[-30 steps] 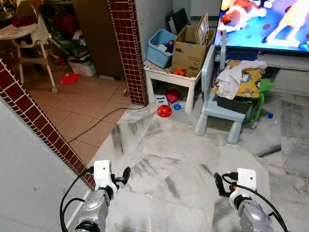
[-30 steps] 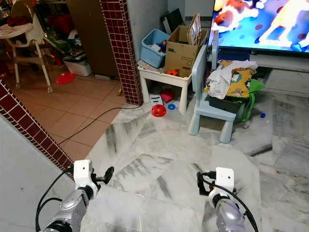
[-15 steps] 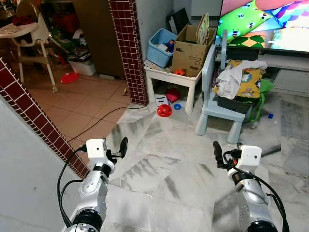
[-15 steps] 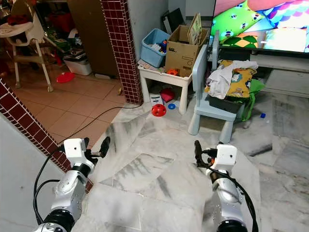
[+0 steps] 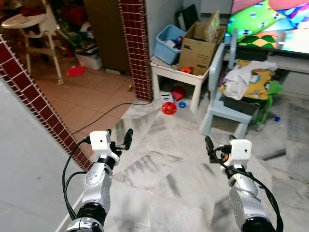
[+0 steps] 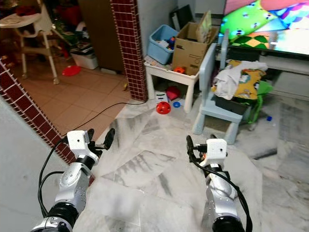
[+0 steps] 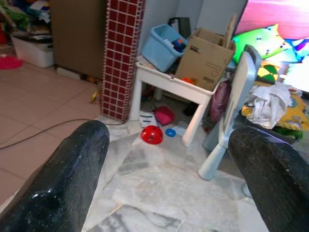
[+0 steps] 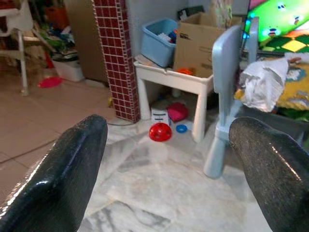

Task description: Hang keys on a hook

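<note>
Marble floor (image 5: 169,164), grey-veined, spreads ahead of the robot, with both arms raised over it. The left hand (image 5: 126,139) is held out near a red-tiled wall edge (image 5: 34,99), its two black fingers (image 7: 67,179) spread wide apart with nothing between them. The right hand (image 5: 209,145) is up at about the same height, its fingers (image 8: 72,169) also wide apart and empty. No keys or hook can be made out anywhere.

Beyond the hands stands a red-tiled pillar (image 5: 137,48), and beside it a small white worktop (image 5: 181,79) carrying a cardboard box (image 5: 203,46) and a tilted blue bin (image 5: 170,44). A red ball (image 5: 169,108) lies on the floor under the worktop. To its right a pale blue child's chair (image 5: 224,104) holds a heap of clothes (image 5: 246,82). A black cable (image 5: 104,118) trails across the terracotta tiles.
</note>
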### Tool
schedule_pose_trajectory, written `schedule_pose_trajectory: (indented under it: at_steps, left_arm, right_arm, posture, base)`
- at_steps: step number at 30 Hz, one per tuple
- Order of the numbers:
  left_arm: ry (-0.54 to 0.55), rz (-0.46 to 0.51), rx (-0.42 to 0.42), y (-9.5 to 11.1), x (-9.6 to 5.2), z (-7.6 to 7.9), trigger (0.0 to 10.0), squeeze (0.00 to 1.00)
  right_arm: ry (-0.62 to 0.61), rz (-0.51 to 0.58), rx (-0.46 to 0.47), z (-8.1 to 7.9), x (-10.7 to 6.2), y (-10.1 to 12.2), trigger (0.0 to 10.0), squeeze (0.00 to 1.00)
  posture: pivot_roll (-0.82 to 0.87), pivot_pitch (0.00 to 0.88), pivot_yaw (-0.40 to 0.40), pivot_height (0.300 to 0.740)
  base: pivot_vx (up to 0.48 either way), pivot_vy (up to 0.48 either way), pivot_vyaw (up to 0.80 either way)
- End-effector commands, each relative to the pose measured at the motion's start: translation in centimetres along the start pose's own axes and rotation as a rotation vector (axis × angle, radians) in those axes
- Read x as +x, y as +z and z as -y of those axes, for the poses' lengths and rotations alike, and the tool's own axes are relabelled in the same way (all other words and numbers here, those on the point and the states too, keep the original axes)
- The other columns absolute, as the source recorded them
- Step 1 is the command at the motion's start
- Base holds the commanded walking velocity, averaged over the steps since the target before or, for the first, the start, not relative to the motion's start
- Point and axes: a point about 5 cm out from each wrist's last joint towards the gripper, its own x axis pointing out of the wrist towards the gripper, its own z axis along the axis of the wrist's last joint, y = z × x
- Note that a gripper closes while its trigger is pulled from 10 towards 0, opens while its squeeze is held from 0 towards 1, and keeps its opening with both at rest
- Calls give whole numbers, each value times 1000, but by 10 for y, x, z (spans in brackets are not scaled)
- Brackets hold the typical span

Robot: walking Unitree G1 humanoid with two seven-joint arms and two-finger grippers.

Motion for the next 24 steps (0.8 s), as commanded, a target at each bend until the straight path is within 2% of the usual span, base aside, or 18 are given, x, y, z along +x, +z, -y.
schedule_pose_trajectory:
  at_steps: [1, 9, 12, 20, 24]
  left_arm:
    - [-14, 10, 10, 6, 3, 1, 10000, 0]
    - [-14, -2, 6, 10, 7, 3, 10000, 0]
    - [10, -34, 15, 12, 10, 0, 10000, 0]
    - [38, 4, 7, 22, 13, -3, 10000, 0]
    - [39, 13, 43, 23, 13, -3, 10000, 0]
  right_arm:
    - [-7, 23, -14, 2, 1, 6, 10000, 0]
    - [-28, 57, -16, 8, 3, 18, 10000, 0]
    - [-54, 72, -1, 14, 8, 27, 10000, 0]
    - [-54, 92, -36, 20, 11, 38, 10000, 0]
    - [-38, 95, -47, 17, 11, 39, 10000, 0]
  posture:
    - [-85, 0, 65, 740]
    - [-96, 0, 71, 740]
    - [-98, 0, 73, 740]
    - [-95, 0, 72, 740]
    - [-95, 0, 71, 740]
  base:
    - [0, 0, 800]
    - [0, 0, 800]
    - [0, 0, 800]
    - [0, 0, 800]
    - [0, 0, 800]
